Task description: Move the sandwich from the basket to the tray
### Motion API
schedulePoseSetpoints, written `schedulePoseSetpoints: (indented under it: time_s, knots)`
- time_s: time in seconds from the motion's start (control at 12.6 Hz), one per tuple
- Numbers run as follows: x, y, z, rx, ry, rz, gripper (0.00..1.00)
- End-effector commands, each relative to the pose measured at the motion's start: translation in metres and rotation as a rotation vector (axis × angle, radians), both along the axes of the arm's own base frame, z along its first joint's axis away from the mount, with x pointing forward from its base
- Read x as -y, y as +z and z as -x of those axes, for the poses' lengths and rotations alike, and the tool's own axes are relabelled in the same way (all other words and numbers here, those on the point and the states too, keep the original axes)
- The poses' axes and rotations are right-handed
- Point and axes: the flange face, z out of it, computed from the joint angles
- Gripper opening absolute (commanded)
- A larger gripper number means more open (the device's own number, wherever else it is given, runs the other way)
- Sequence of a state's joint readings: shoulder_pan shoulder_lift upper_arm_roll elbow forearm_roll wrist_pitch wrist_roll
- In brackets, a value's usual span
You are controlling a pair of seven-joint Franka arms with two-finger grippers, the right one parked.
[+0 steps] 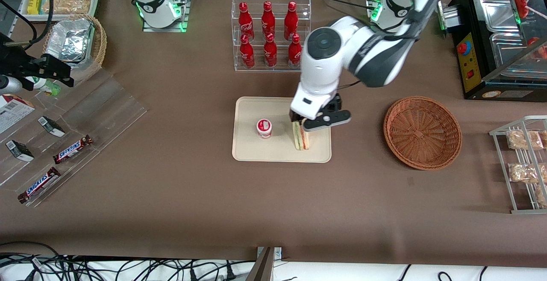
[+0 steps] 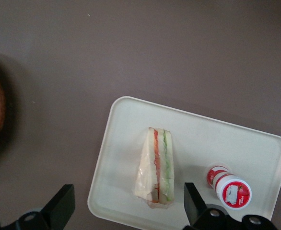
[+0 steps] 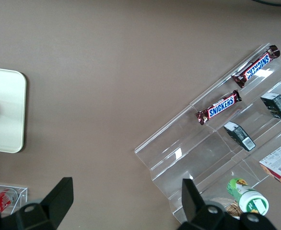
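The brown surface (image 1: 179, 195) carries every item. The working arm (image 1: 376, 54) reaches from its base over the middle of the scene. The basket (image 1: 422, 132), round and reddish-brown, sits toward the working arm's end of the surface and holds nothing (its woven floor is bare in the front view). The tray (image 1: 252, 150), cream with a low rim, lies between the basket and the parked arm's end, nearer to the front camera than the bottle rack (image 1: 272, 35).

The gripper (image 1: 308, 123) hangs over the tray's edge nearest the basket. In the left wrist view its fingers (image 2: 61, 205) stand wide apart, one on each side of the sandwich and clear of it; they grip nothing.

The sandwich (image 2: 156, 166) rests on the tray, standing on one edge with its red and green filling layers showing, near the tray's rim on the basket side. The wrap appears to touch the tray floor, with no gap visible beneath it. The red-and-white cup (image 1: 264, 128), the smallest item on the tray, stands beside the sandwich but apart from it, toward the parked arm's end.

Step in hand, as judged: the retreat after the release, with transfer from basket to tray effectively complete. The next move calls for only a further retreat away from the tray.
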State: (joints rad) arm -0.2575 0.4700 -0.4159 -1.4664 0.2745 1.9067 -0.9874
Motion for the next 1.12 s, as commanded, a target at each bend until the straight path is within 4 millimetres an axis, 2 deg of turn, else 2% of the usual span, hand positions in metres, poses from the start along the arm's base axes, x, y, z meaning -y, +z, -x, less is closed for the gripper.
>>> schedulePoseSetpoints:
  time_s: [0.0,0.16,0.32,0.64,0.88,1.04]
  knots:
    - [-0.072,0.052,-0.036,-0.088,-0.032,0.037,1.0]
    - [-0.135,0.077,-0.058,-0.122,-0.072,0.044,1.0]
    - [-0.196,0.089,-0.072,-0.136,-0.192,0.046,1.0]
    - [-0.304,0.089,-0.093,-0.134,-0.276,0.061,1.0]
    - [-0.36,0.082,-0.1,-0.136,-0.332,0.07,1.0]
    - [-0.366,0.075,-0.102,-0.144,-0.344,0.074,1.0]
